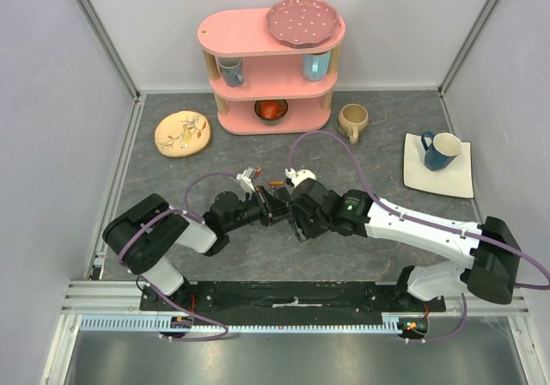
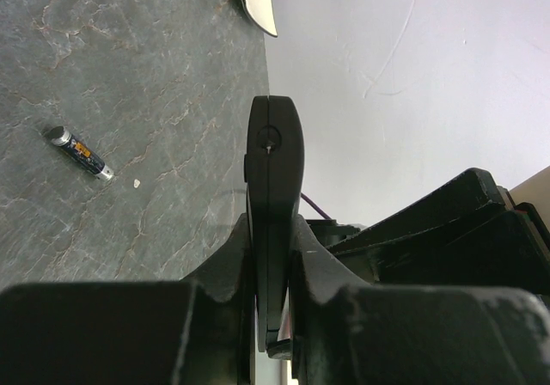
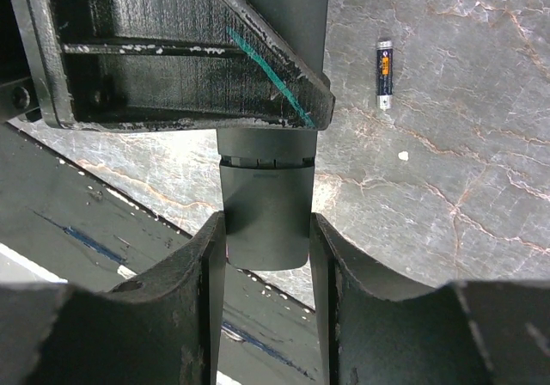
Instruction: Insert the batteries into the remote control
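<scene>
The remote control (image 2: 275, 170), a slim black bar seen edge-on, is clamped between the fingers of my left gripper (image 2: 273, 230), which is shut on it. Its free end (image 3: 265, 217) reaches between the jaws of my right gripper (image 3: 266, 230), whose fingers press against both of its sides. In the top view the two grippers meet nose to nose at mid-table (image 1: 284, 206), and the remote is hidden between them. One battery (image 2: 79, 152), dark with an orange band, lies loose on the grey table (image 3: 385, 75) just beyond the grippers.
A pink shelf (image 1: 271, 67) with a pink plate (image 1: 303, 20) on top stands at the back. A yellow plate (image 1: 182, 133) lies back left and a beige mug (image 1: 352, 120) back right. A blue mug (image 1: 440, 150) sits on a white square plate (image 1: 460, 183) at the right.
</scene>
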